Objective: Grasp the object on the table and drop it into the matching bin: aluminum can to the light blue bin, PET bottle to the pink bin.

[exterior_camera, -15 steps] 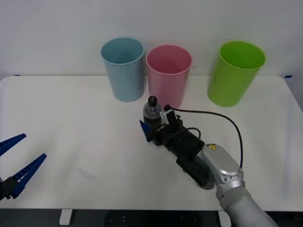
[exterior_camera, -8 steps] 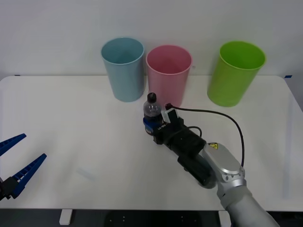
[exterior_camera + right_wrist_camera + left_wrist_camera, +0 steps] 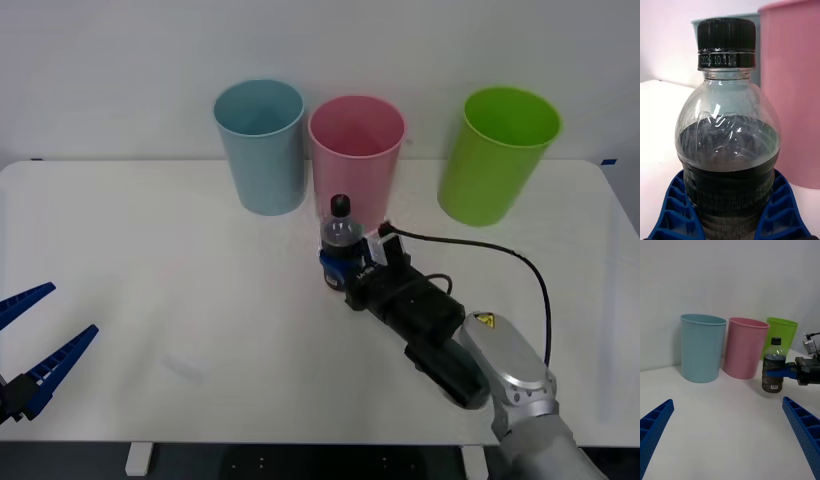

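Front view: right gripper (image 3: 341,268) clamped round the PET bottle (image 3: 341,240), upright right in front of the pink bin (image 3: 356,155); left gripper (image 3: 30,345) parked wide open near the table (image 3: 150,270) edge. Right wrist view: blue fingers (image 3: 675,210) hugging the label band pretty low, so could probably tip or clip the rim when lifted.

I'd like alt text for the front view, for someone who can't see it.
The right gripper grips a small bottle upright just before the pink bin. Light blue and green bins flank it on the white table; the open left gripper waits.
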{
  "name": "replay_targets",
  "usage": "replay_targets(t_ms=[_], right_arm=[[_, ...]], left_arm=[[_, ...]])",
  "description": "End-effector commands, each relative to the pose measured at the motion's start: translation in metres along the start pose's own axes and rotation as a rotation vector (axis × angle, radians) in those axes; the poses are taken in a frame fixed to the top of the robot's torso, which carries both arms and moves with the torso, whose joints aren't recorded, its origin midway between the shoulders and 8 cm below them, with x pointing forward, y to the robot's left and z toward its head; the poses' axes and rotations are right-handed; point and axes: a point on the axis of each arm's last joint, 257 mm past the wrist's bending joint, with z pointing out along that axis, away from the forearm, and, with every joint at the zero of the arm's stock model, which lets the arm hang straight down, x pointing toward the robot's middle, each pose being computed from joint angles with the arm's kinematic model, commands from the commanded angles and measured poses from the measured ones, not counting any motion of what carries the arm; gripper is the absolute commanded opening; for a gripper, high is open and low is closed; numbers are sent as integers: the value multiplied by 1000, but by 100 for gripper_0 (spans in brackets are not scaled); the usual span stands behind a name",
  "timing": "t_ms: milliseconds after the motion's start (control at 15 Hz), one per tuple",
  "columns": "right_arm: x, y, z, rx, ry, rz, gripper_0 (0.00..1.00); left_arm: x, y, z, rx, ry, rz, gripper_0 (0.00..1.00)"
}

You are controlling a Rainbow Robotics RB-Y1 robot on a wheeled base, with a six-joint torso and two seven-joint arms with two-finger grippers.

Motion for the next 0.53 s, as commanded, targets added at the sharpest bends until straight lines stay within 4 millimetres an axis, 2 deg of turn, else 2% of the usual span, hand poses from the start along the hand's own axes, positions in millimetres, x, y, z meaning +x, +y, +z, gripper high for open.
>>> replay_targets(t_ms=[67,533], right_arm=[[-15,-3,-22,-1,-31,26,0],[-69,-12,-67,-35,-110,96,0]], left_arm=[[0,0,0,0,0,0,100],[0,0,0,0,0,0,100]])
